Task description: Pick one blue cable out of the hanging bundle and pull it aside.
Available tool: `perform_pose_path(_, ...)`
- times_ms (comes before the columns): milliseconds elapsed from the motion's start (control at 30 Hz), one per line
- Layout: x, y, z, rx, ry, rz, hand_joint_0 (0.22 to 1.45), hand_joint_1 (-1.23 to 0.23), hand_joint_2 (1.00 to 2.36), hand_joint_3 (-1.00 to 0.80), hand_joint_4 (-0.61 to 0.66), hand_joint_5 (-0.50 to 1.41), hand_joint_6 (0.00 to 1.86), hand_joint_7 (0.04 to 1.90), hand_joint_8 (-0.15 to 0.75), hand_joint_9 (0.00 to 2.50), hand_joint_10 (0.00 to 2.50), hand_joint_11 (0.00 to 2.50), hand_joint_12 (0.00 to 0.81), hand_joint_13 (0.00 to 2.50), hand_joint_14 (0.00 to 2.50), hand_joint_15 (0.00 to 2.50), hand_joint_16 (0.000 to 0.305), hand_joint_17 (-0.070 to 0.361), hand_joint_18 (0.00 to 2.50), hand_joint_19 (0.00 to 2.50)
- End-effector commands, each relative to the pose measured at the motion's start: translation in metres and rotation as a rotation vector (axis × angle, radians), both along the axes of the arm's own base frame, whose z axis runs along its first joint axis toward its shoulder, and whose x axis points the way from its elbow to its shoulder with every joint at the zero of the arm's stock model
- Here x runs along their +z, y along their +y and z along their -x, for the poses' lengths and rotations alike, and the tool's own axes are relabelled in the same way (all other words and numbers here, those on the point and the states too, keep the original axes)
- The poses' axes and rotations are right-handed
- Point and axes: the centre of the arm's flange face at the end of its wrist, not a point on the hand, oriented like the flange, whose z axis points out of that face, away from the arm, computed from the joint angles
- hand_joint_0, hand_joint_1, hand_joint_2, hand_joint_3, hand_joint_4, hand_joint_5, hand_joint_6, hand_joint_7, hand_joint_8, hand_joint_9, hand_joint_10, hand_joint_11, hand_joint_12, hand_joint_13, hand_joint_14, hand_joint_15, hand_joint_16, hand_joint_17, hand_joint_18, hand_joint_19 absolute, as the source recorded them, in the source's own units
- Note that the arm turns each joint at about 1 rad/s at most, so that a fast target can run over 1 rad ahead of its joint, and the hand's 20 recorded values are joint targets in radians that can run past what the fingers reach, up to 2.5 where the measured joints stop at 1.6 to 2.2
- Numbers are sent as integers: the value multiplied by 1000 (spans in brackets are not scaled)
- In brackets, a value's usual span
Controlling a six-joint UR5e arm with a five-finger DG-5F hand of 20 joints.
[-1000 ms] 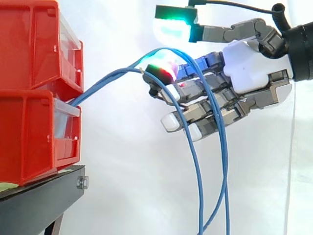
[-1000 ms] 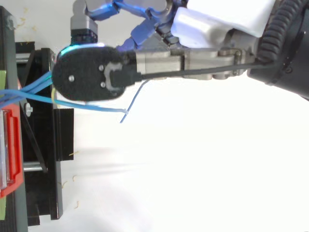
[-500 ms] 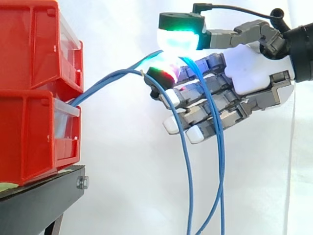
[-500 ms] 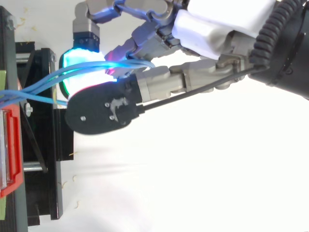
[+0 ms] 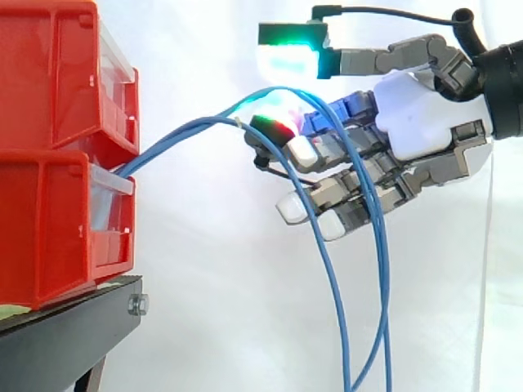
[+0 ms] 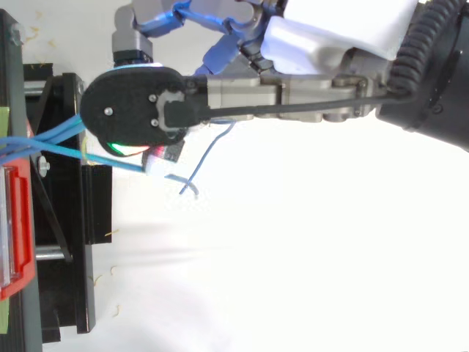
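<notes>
Fingers [image 5: 331,189] carry thin, looping blue cables [image 5: 176,135].

White curtain [image 5: 204,327] behind (evenly lit), black stand [image 5: 57,343] below.

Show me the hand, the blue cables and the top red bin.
hand [image 5: 417,114]: side view, white palm.
blue cables [image 5: 163,141]: side view, span between bin and hand.
top red bin [image 5: 49,82]: side view, side wall.

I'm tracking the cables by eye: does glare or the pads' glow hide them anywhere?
Side view: blue cables stand out against the evenly lit white curtain; the green pad's glow washes their arch slightly. Top view: ground blown out white, cables visible until a black pad back on the hand covers them.
</notes>
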Motion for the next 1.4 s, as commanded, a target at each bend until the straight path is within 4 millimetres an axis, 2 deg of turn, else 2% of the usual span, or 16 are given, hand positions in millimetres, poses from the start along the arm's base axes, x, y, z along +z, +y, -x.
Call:
perform_pose_path(0, 1, 0, 0, 0, -1, 0, 553, -550, 1002, -110, 86, -86, 808, 1397, 340, 1164, 17, 539, 482, 847, 19, 505, 72, 162, 713, 554)
perform_pose_path(100, 0, 0, 0, 0, 0, 0, 552, -620, 1000, -43, 113, -100, 821, 1384, 354, 1111, 17, 540, 495, 849, 18, 507, 74, 167, 728, 537)
perform_pose_path(200, -1, 0, 0, 0, 2, 1, 564, -705, 1007, -22, 131, -127, 840, 1384, 338, 1039, 17, 559, 473, 818, 19, 521, 70, 158, 690, 546)
perform_pose_path(267, 0, 0, 0, 0, 0, 0, 583, -769, 1017, 4, 139, -142, 849, 1447, 312, 983, 17, 587, 440, 782, 22, 535, 64, 145, 638, 558)
perform_pose_path(433, 0, 0, 0, 0, 0, 0, 617, -849, 1027, -34, 23, -158, 861, 1497, 260, 928, 20, 631, 397, 739, 24, 549, 56, 125, 565, 568)
perform_pose_path(500, -2, 0, 0, 0, 5, 1, 657, -905, 1029, -98, -85, -156, 866, 1486, 206, 946, 22, 626, 382, 737, 22, 545, 54, 121, 557, 541)
perform_pose_path(600, -2, 0, 0, 0, 5, 1, 705, -949, 1024, -202, -154, -149, 871, 1493, 159, 952, 21, 607, 365, 739, 22, 531, 52, 116, 556, 528)
perform_pose_path(933, -1, 0, 3, -4, 13, -12, 813, -981, 1009, -402, -247, -127, 889, 1572, 161, 1080, 19, 610, 339, 785, 23, 553, 46, 103, 564, 539)
perform_pose_path(1300, -5, -1, 6, -6, 38, -39, 782, -1007, 1006, -440, -272, -100, 888, 1486, 163, 1120, 21, 603, 337, 802, 25, 556, 44, 99, 604, 517)
perform_pose_path(1367, -4, 0, 6, -5, 35, -44, 783, -1016, 1016, -338, -221, -101, 883, 1535, 164, 1119, 19, 605, 339, 795, 23, 551, 44, 99, 595, 520)
